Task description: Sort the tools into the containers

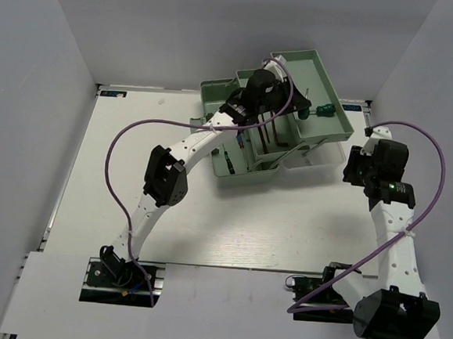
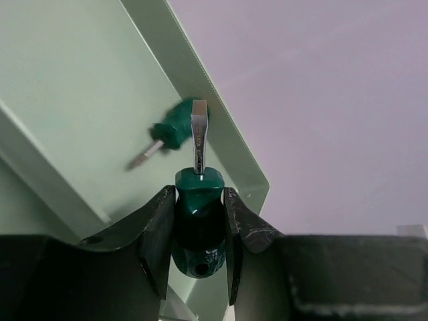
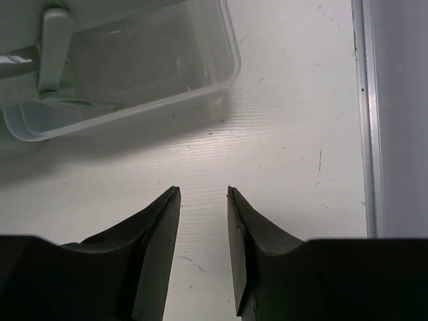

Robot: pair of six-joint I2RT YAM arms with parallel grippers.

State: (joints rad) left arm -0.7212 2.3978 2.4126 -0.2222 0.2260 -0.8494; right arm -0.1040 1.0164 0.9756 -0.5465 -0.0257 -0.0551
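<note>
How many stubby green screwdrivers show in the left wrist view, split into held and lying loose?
Held stubby green screwdriver, in the left end effector: 1
Loose stubby green screwdriver, lying in the pale green tray: 1
Total: 2

High overhead view, close wrist views, toolbox [image 1: 249, 178] shared

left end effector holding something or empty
Holding. The left end effector is shut on a green-handled screwdriver, its blade pointing toward the tray rim, where a second screwdriver lies.
</note>
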